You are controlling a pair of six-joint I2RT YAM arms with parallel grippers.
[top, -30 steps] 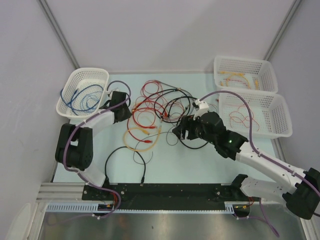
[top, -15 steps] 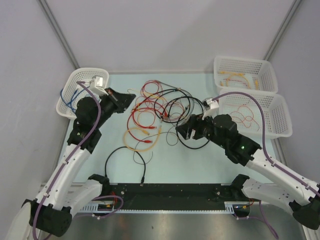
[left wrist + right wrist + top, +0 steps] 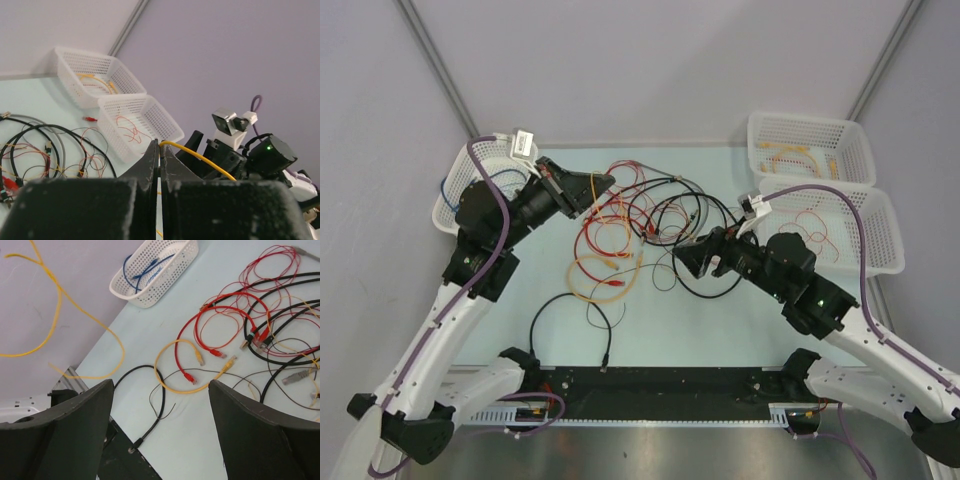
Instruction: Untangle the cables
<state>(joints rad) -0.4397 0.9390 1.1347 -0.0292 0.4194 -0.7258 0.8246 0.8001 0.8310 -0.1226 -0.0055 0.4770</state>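
Rising and swinging inward, left gripper (image 3: 603, 181) stays clamped on a yellow cable (image 3: 200, 157), lifting it clear; right gripper (image 3: 682, 258) opens wider, empty, above the tangled cables (image 3: 620, 225); separation seems begun.

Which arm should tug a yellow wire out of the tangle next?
Left, probably: the left end effector is shut on a yellow cable, lifted up. The right end effector hangs open over the pile, empty.
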